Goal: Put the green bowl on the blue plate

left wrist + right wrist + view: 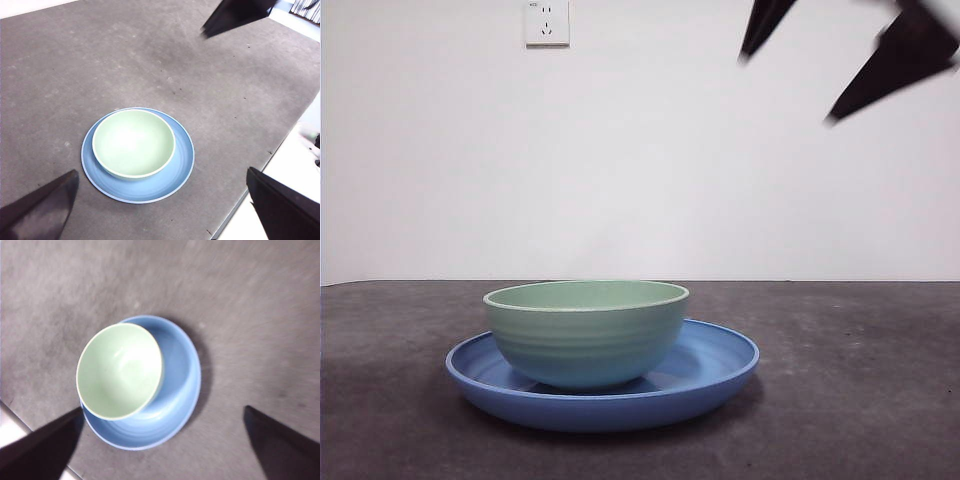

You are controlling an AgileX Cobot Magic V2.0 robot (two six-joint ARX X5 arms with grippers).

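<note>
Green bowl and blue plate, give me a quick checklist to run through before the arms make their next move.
1. Green bowl sits on the blue plate: ok.
2. Bowl upright, empty: ok.
3. Bowl centred on plate: not ok, it sits toward one side.
4. Left gripper open, holding nothing, high above the bowl: ok.
5. Right gripper open, clear of the bowl: ok.
6. Plate flat on the table: ok.
</note>
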